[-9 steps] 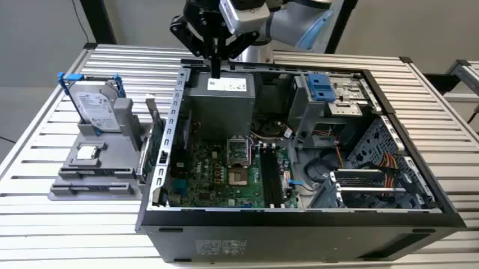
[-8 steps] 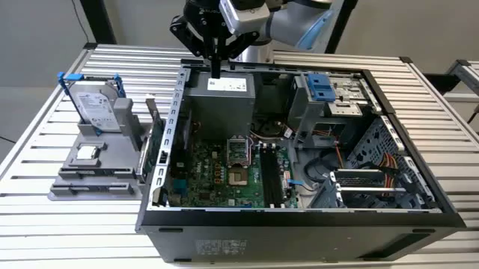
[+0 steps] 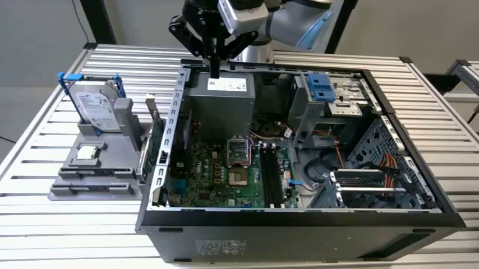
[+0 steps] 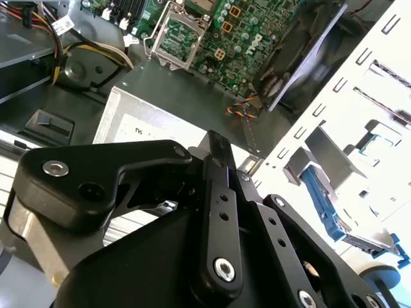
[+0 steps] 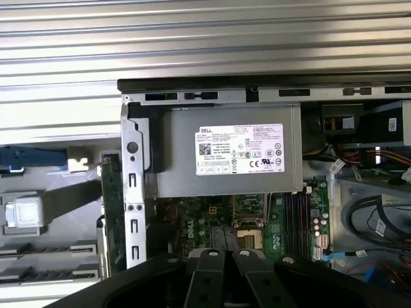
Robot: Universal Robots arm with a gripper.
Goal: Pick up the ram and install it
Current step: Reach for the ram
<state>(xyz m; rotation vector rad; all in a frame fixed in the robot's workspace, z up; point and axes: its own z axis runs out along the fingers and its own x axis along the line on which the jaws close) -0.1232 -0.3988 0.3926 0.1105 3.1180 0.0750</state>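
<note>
My gripper (image 3: 215, 72) hangs above the back edge of the open computer case (image 3: 299, 216), over the grey power supply (image 3: 223, 103). Its dark fingers (image 4: 217, 168) are pressed together and nothing shows between them, so it is shut. In the first wrist view the gripper (image 5: 229, 258) sits above the labelled power supply (image 5: 231, 157). The motherboard's black memory slots (image 3: 268, 179) lie further inside the case, also seen in the first wrist view (image 5: 297, 215). The ram is in view.
On the exterior view's left a grey fixture (image 3: 93, 179) carries a silver hard drive with a blue handle (image 3: 97, 106). A green expansion card (image 3: 155, 148) stands between the fixture and the case wall. Drive cages and cables (image 3: 351, 140) crowd the case's right half.
</note>
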